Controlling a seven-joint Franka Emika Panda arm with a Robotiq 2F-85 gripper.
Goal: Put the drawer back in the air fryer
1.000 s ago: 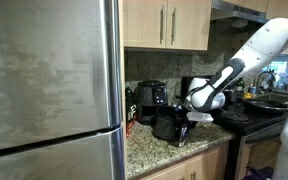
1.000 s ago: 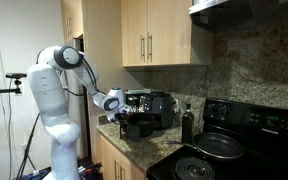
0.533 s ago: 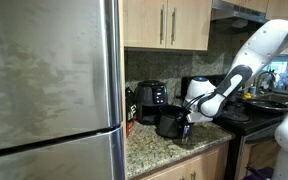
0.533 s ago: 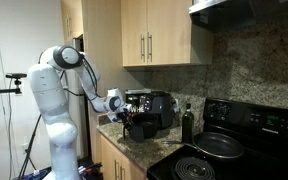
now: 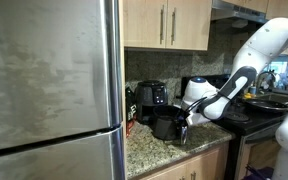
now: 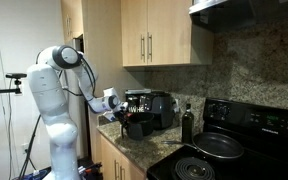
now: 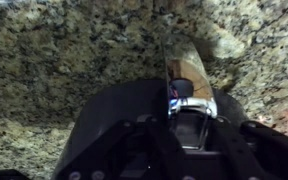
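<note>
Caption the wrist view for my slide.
Wrist camera: the gripper close over the black drawer, speckled granite countertop beyond; whether it grips is unclear.

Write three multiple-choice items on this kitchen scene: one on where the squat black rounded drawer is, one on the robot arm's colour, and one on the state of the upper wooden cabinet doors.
1. Where is the squat black rounded drawer?
A. On the speckled granite counter, outside the black boxy air fryer
B. Fully inside the air fryer
C. On top of the air fryer

2. What colour is the robot arm?
A. Red
B. White
C. Green

3. The upper wooden cabinet doors are:
A. wide open
B. taken off
C. shut

Answers:
1 A: in both exterior views the drawer stands on the counter, apart from the fryer.
2 B: the arm's links are white in both exterior views.
3 C: the doors sit flush, with their handles facing out.
</note>
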